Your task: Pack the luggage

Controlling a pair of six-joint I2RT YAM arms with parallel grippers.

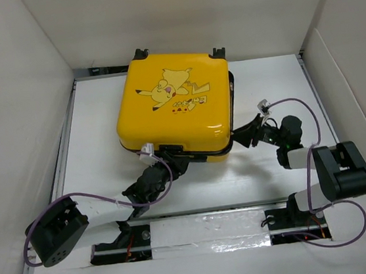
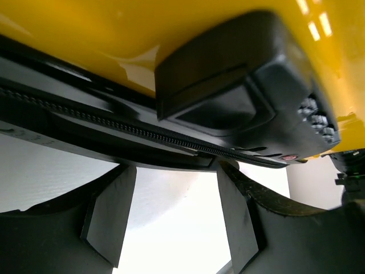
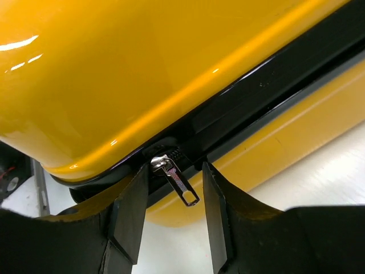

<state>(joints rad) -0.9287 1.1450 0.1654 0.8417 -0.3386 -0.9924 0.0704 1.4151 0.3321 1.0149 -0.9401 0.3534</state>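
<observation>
The luggage (image 1: 176, 108) is hard, shiny and slippery, so take hold of the little zip tab (image 3: 183, 189). Your right hand (image 3: 174, 177) sits wide around it. Your left hand (image 2: 175, 180) is wide too.

Highlights are being thrown back by the smooth, glossy yellow plastic shell of the luggage (image 1: 173, 105). Its black trim (image 3: 274, 85) is being seen as glossy, its zipper pull (image 3: 178, 182) as shiny metal. The white surface (image 1: 97, 133) is being seen as matt and faintly textured.
</observation>
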